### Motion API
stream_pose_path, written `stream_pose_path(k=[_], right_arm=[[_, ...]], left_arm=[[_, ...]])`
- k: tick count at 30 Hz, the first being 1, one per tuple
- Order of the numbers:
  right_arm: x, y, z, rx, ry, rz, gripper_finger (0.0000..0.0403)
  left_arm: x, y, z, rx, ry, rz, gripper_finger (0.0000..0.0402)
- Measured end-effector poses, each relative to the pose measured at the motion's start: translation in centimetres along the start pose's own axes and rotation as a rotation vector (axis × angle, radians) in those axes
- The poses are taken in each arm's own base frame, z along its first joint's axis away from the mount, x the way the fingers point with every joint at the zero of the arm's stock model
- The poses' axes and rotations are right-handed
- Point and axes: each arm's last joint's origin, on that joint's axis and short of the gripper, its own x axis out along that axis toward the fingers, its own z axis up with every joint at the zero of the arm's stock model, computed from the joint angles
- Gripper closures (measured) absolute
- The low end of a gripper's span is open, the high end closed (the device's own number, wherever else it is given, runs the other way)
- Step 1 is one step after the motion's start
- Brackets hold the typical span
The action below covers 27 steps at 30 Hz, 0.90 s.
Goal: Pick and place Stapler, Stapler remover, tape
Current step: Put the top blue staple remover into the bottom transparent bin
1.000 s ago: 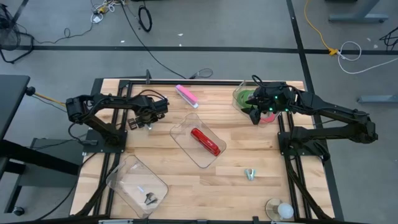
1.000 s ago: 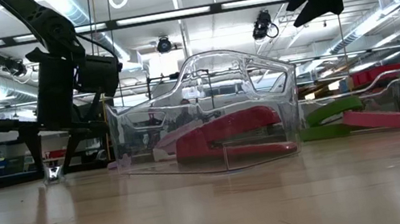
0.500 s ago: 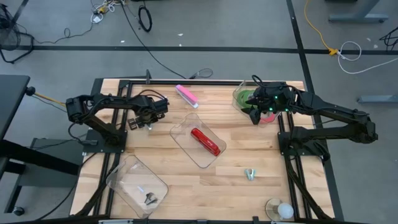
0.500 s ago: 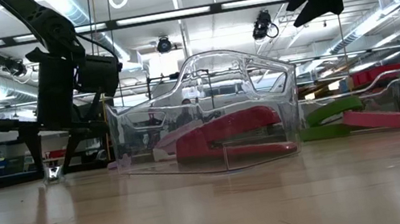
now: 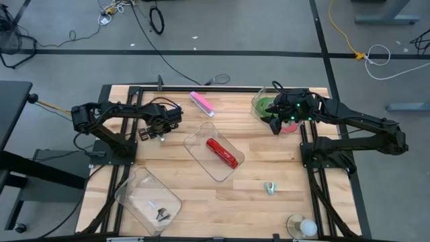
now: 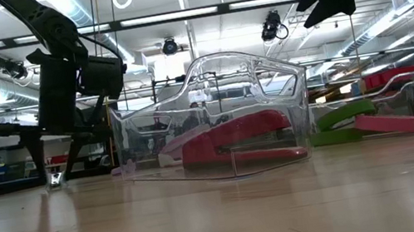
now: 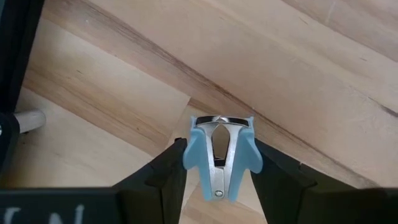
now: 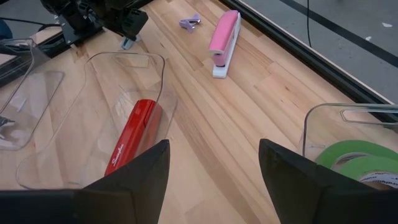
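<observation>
Left arm: reached from the table's left edge toward the middle, wrist low over the wood.
Left gripper [image 7: 214, 165]: fingers part open around a blue staple remover [image 7: 219, 154].
Right arm: stretched along the far right side, raised.
Right gripper [image 8: 214, 174]: fingers apart, holding nothing.

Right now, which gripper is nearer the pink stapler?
Left. The left gripper, part open around a blue staple remover, sits just beside the pink stapler; the right gripper hovers by the tape bin, farther off.
</observation>
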Motion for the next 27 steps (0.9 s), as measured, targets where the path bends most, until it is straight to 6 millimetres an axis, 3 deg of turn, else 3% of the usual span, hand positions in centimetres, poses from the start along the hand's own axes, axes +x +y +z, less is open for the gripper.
stream_pose_path(k=[7,16,27], right_arm=[[0.0,0.0,0.0,0.0,0.0,0.0,0.0158],[0.0,0.0,0.0,0.0,0.0,0.0,0.0158],[0.0,0.0,0.0,0.0,0.0,0.0,0.0158]], left_arm=[[0.0,0.0,0.0,0.0,0.003,-0.002,0.027],[-0.2,0.0,-0.1,0.062,0.023,-0.006,0.0266],[-4.2,-1.9,0.6,0.279,-0.031,-0.066,0.0274]])
